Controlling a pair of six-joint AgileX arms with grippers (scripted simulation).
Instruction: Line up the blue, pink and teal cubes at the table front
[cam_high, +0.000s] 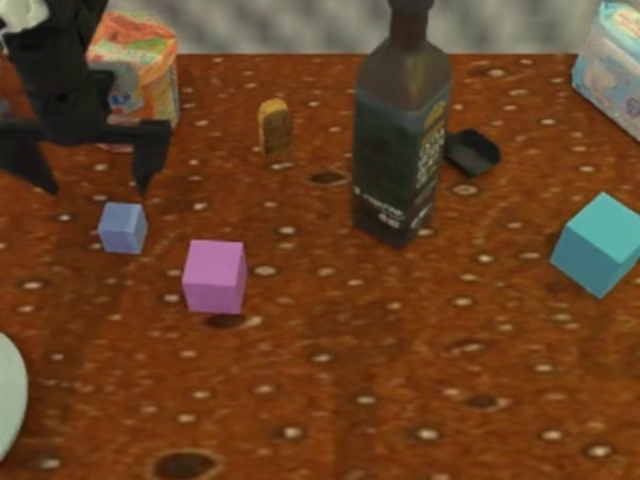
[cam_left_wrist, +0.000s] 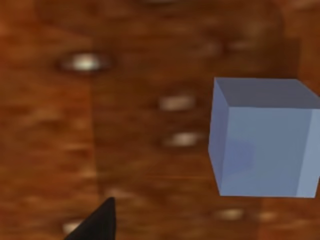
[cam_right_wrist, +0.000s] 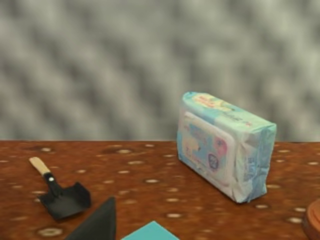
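Note:
The small blue cube (cam_high: 122, 227) rests on the rusty table (cam_high: 330, 400) at the left, and it fills the left wrist view's side as the blue cube (cam_left_wrist: 262, 137). My left gripper (cam_high: 95, 182) hangs open just behind it, nothing between its black fingers (cam_high: 146, 176). Right of the blue cube stands the pink cube (cam_high: 214, 276). The teal cube (cam_high: 598, 243) lies far right. My right gripper (cam_right_wrist: 165, 237) is outside the top view; one dark fingertip (cam_right_wrist: 100, 222) shows beside a corner of the teal cube (cam_right_wrist: 150, 233), open and holding nothing.
A tall dark bottle (cam_high: 402, 130) stands mid-table with a black scoop (cam_high: 470, 152) beside it. A printed box (cam_high: 135, 65) sits back left behind my left arm, a wipes pack (cam_high: 610, 65) back right, a small tan block (cam_high: 275, 125) at the back, a pale plate (cam_high: 8, 395) at the left edge.

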